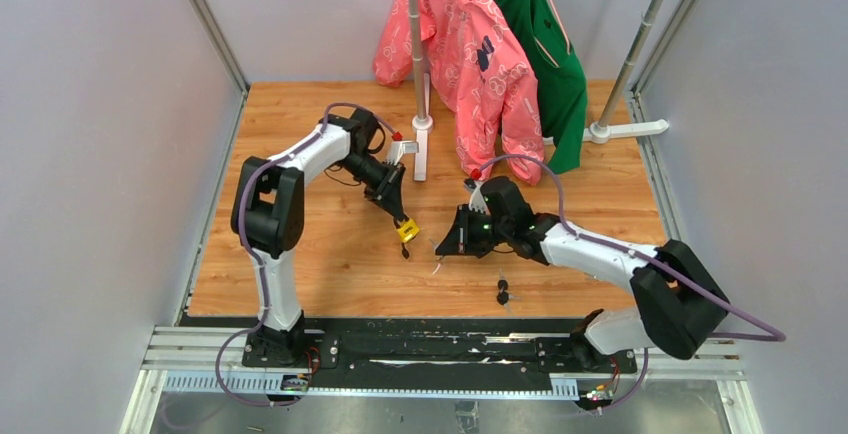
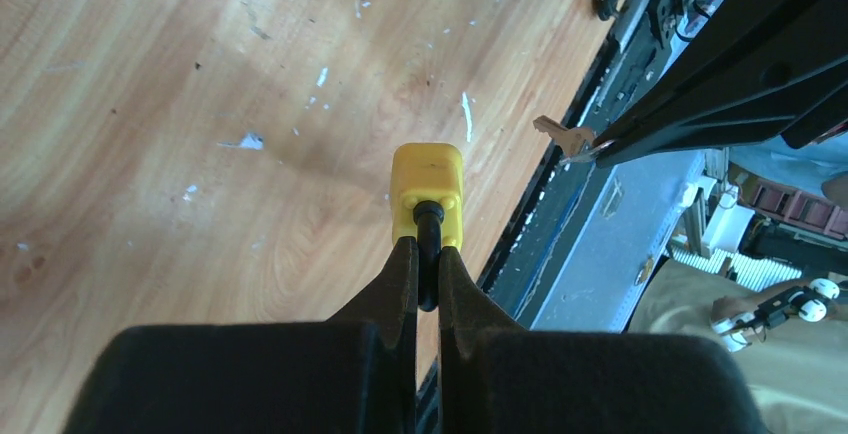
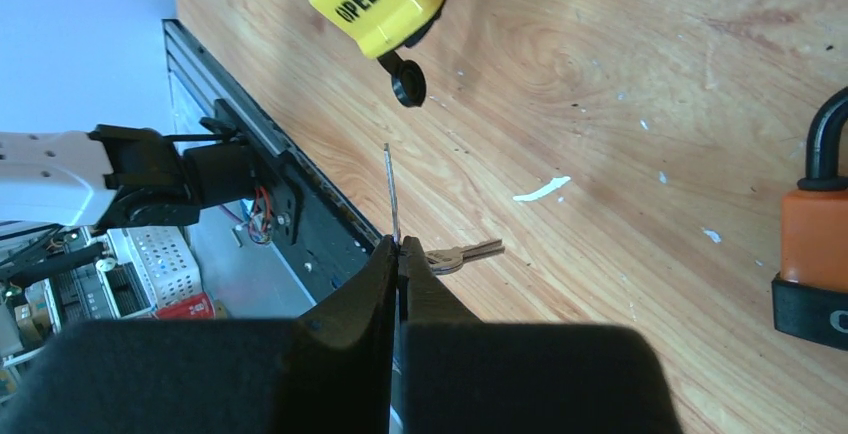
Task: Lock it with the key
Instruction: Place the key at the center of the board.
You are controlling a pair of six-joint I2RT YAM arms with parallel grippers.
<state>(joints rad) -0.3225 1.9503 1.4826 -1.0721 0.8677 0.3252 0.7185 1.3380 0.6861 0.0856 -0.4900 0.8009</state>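
A scuffed wooden table [image 1: 330, 274] is enclosed by plain grey walls [image 1: 100, 154], with a black rail [image 1: 430, 346] running along its near edge. At the far side a clothes rack [image 1: 415, 54] is stood, and a pink shirt [image 1: 470, 64] and a green shirt [image 1: 545, 54] are hung on it. A yellow padlock [image 2: 428, 179] is held above the middle of the table: its black shackle is pinched between the pressed-together jaws of the left gripper [image 2: 428, 249]. A thin key [image 3: 392, 194] is gripped in the tightly closed jaws of the right gripper [image 3: 398, 249], its blade pointed toward the padlock but kept apart from it. A second key [image 3: 465, 252] is seen just beside the fingertips. A small black cap [image 3: 408, 82] is hung under the padlock, between its body and the key tip. An orange padlock [image 3: 815, 244] is laid on the wood to one side, and a bunch of black keys [image 1: 503, 290] is laid near the rail.
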